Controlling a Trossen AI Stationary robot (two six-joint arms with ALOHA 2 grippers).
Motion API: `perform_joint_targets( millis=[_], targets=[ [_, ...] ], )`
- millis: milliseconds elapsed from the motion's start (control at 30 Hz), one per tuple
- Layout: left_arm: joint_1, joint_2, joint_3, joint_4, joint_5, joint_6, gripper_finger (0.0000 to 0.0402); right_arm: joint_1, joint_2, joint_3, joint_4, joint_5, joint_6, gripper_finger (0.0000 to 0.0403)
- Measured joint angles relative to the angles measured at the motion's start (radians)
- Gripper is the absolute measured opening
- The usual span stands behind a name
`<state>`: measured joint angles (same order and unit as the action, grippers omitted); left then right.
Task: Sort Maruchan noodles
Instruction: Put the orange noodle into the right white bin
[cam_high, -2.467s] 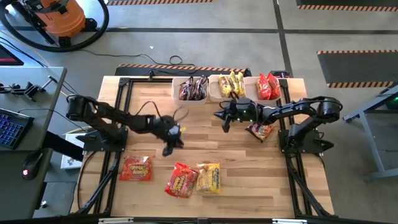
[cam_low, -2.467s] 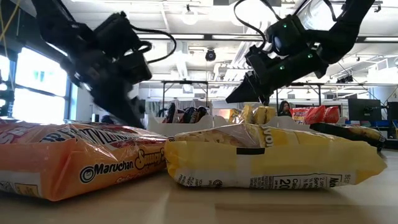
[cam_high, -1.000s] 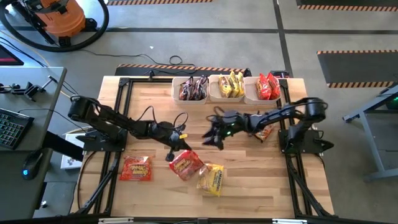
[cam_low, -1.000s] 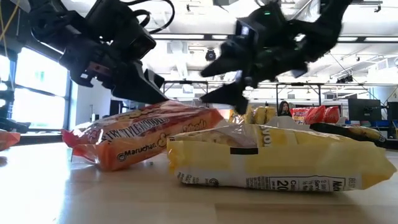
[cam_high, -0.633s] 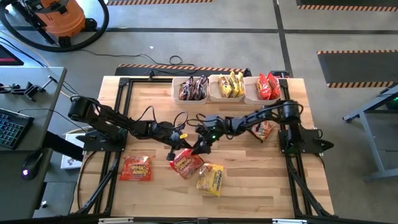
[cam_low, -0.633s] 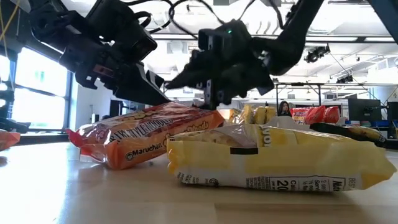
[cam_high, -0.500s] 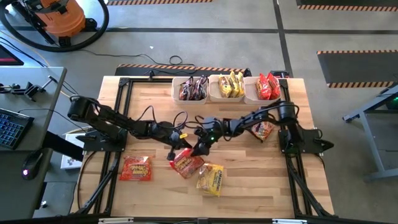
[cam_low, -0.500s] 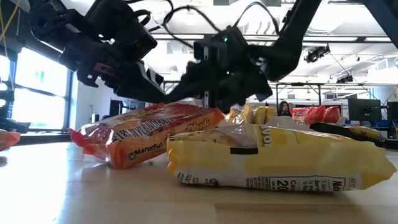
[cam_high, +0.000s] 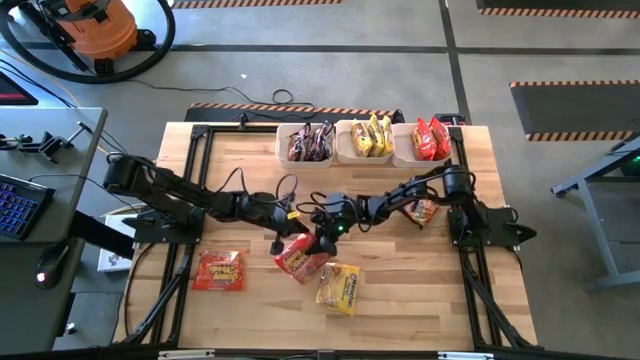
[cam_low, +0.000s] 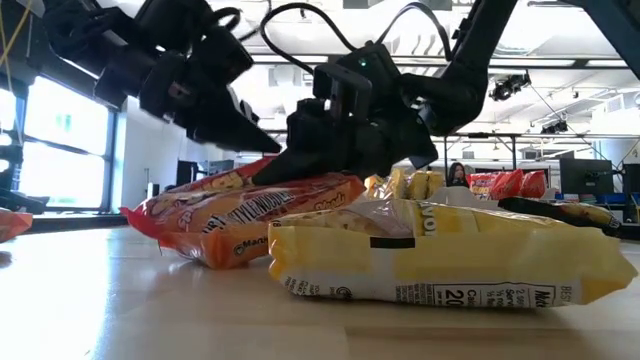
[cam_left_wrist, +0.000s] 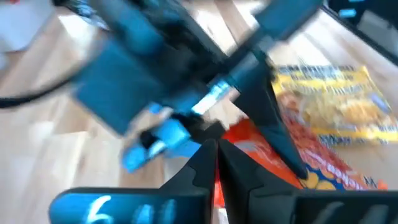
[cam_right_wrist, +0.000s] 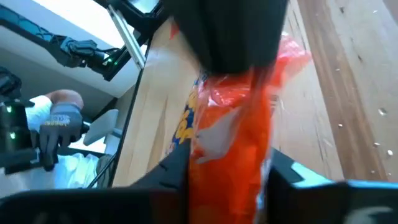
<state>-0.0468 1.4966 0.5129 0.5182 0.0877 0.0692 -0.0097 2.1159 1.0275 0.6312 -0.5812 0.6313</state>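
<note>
Left gripper (cam_high: 283, 243) pinched; right gripper (cam_high: 322, 240) seemingly clamped.

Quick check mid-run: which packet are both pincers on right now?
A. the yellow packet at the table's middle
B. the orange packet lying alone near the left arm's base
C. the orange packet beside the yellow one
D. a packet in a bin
C: the left pincer and right pincer both meet the orange packet, which sits tilted beside the yellow packet; the right wrist view shows orange plastic between its fingers.
</note>
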Motion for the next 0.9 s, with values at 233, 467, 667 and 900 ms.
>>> perform_joint_targets(
  millis=[233, 467, 667, 900],
  targets=[
    [0.032, -0.154, -0.112, 0.079, -0.079, -0.063, 0.0026, -0.010, -0.001, -0.002, 0.014, -0.003, -0.042, 0.0041],
    [0.067, -0.201, -0.307, 0.542, -0.110, -0.167, 0.0024, -0.068, -0.075, -0.003, -0.019, 0.003, -0.118, 0.0040],
    [0.114, -0.199, -0.357, 0.639, -0.130, -0.250, 0.0028, -0.102, -0.249, -0.003, -0.195, 0.131, -0.284, 0.0038],
    [0.154, -0.199, -0.357, 0.653, -0.104, -0.263, 0.0060, -0.054, -0.512, -0.092, -0.351, 0.589, -0.455, 0.0036]
  ],
)
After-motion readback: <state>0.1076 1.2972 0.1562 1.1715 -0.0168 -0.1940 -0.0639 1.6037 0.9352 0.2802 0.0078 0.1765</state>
